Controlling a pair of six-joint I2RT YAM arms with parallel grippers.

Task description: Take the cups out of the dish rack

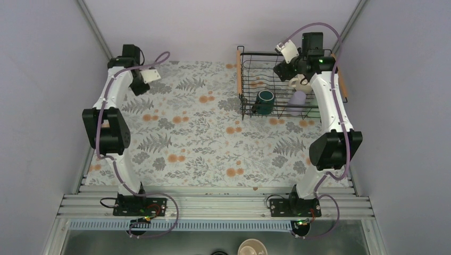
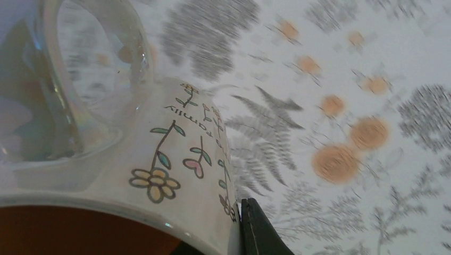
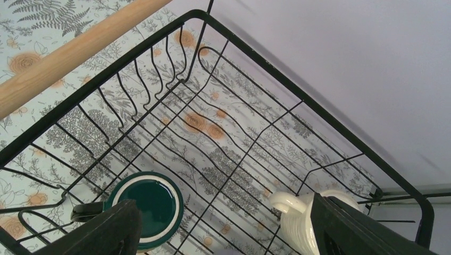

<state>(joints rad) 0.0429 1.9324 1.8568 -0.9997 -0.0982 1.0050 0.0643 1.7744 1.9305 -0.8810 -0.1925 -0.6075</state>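
The dish rack (image 1: 245,79) stands at the far right, and its black wire (image 3: 298,90) and one wooden handle (image 3: 69,53) show in the right wrist view. In it are the dark green mug (image 1: 265,101) (image 3: 144,208), the lavender tumbler (image 1: 298,99) and the cream mug (image 1: 295,82) (image 3: 300,223). My right gripper (image 1: 284,69) (image 3: 228,234) hangs open and empty above the rack. My left gripper (image 1: 139,86) (image 2: 234,239) at the far left is shut on the rim of the floral mug (image 2: 159,159), whose inside is orange. That mug is hidden in the top view. The mint green cup is partly in view in the rack's near right corner.
The flowered tablecloth (image 1: 202,138) covers the table between the arms. Grey walls close in at the back and on both sides. A tan handleless cup (image 1: 251,248) sits below the table's near rail.
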